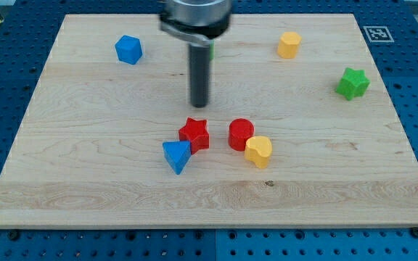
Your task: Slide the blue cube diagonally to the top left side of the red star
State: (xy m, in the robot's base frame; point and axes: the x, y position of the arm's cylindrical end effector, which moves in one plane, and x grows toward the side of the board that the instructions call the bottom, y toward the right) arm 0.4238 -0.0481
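The blue cube [128, 49] sits alone at the frame's upper left, well apart from the red star [194, 133] at centre. My tip [199, 105], a bare tool grasping nothing, hovers low over the table just beyond the star.

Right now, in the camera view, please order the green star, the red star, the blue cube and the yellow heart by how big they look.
Largest to smallest, as they look:
1. red star
2. green star
3. yellow heart and blue cube, too alike to rank.
The differences are small, and the blocks lower in the view may be nearer the camera, so real sizes are unsure.
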